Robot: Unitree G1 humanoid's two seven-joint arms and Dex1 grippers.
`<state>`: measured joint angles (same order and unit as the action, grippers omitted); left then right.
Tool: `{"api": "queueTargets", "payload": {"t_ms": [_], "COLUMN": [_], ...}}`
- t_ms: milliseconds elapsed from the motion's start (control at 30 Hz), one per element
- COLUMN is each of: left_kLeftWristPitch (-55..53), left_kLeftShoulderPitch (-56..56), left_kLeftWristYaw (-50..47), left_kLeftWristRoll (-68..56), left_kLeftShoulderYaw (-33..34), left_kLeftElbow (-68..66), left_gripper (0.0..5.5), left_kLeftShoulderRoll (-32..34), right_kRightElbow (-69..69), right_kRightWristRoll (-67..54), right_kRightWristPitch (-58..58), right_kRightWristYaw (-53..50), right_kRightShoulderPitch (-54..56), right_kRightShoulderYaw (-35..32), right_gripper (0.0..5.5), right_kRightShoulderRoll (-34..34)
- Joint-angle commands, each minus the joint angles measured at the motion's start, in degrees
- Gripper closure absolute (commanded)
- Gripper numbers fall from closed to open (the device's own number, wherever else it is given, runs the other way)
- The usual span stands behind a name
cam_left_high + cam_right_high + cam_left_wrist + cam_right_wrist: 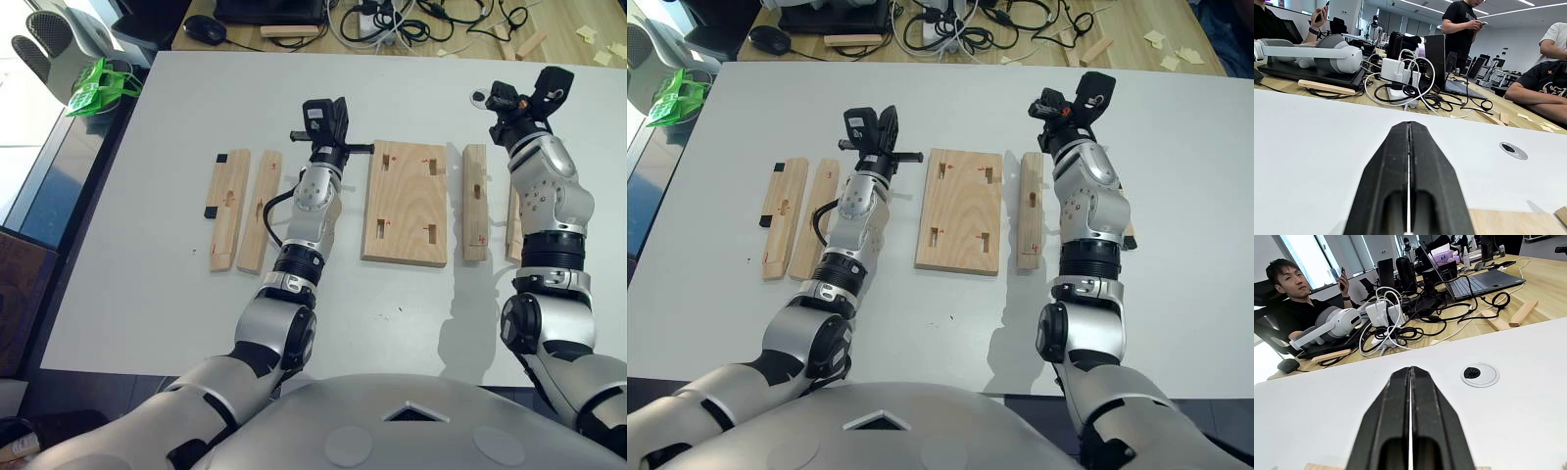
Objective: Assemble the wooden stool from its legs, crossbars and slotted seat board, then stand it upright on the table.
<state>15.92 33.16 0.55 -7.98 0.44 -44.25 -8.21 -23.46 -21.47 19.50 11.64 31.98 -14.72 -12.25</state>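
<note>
White worktop [147,294]; carries a round cable grommet [1479,375] near its far edge, right of centre. Beyond the far edge, wooden desk [1547,284]; bears a black mouse [205,29], a tangle of cables [1415,95] around a white power block [1396,73], a grey-and-white headset [1327,51], an open laptop [1484,281] and loose wood strips [1523,312]. Off the far left corner, green bag [101,86].

We see both our arms stretched straight forward, side by side and well apart. Our left gripper [326,116] and our right gripper [529,93] each point ahead, jaws pressed fully together.
</note>
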Motion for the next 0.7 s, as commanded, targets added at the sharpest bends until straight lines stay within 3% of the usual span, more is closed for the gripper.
{"api": "queueTargets", "payload": {"t_ms": [33, 700], "left_kLeftWristPitch": [-0.68, -0.96], "left_kLeftShoulderPitch": [0.41, -0.17], "left_kLeftWristYaw": [-0.43, -0.07], "left_kLeftWristRoll": [0.25, 0.49], "left_kLeftShoulderYaw": [-0.07, -0.23], "left_kLeftElbow": [0.46, 0.09], "left_gripper": [5.49, 5.49], "left_kLeftShoulderRoll": [-2.93, -2.51], "right_kRightElbow": [-0.75, -1.45], "right_kRightWristRoll": [0.66, 0.18], "right_kRightWristPitch": [0.76, 0.52], "right_kRightWristYaw": [-0.26, -0.12], "right_kRightShoulderPitch": [1.61, 1.72], "right_kRightShoulderYaw": [-0.17, -0.70], "right_gripper": [5.50, 5.50], "right_kRightShoulderRoll": [-0.87, 0.26]}}
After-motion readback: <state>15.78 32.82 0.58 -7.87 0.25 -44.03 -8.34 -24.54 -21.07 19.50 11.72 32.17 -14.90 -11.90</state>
